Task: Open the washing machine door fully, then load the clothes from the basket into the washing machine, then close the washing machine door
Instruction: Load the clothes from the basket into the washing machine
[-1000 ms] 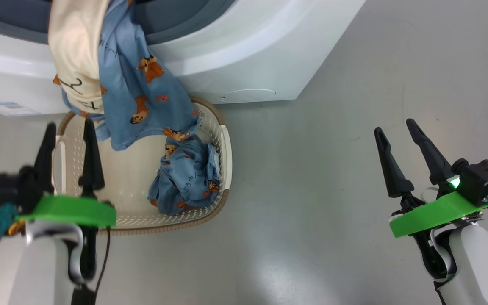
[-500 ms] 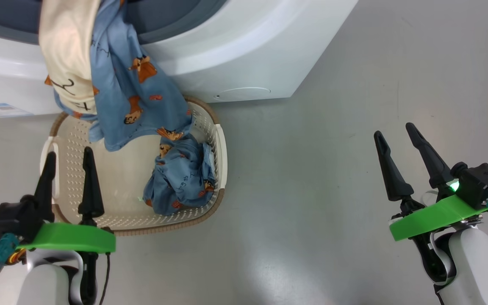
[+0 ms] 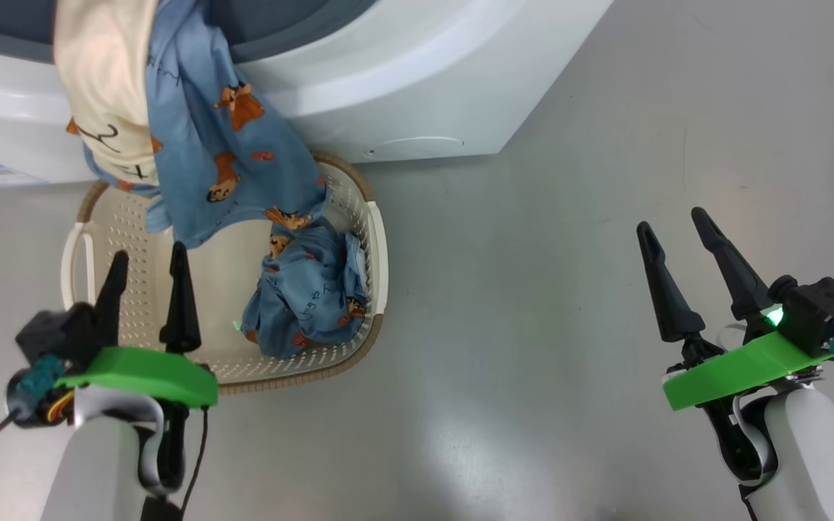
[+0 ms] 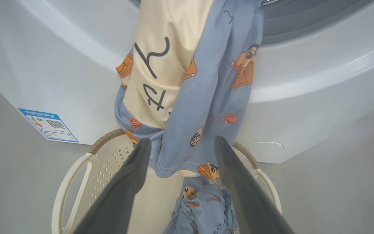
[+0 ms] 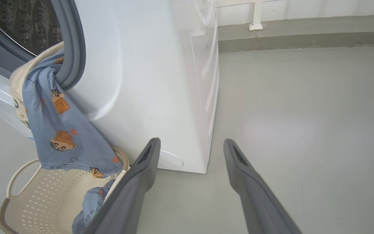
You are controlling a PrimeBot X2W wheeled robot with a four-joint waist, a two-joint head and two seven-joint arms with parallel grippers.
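Clothes [image 3: 207, 145] drape from the washing machine [image 3: 402, 79] over the basket [image 3: 381, 239]. Left tool [image 3: 150, 251] and right tool [image 3: 670, 218] gape empty; pinch the hanging clothes [image 3: 308, 297] deep.

Laundry area: a white front-loading washing machine [image 5: 148, 81] stands on bare grey floor [image 5: 304, 130], a perforated basket [image 3: 379, 246] at its foot, plain wall [image 5: 320, 8] behind.

The basket [image 3: 381, 246] sits before the washing machine [image 3: 402, 72] — clothes [image 3: 229, 145] hang from its mouth into the basket.
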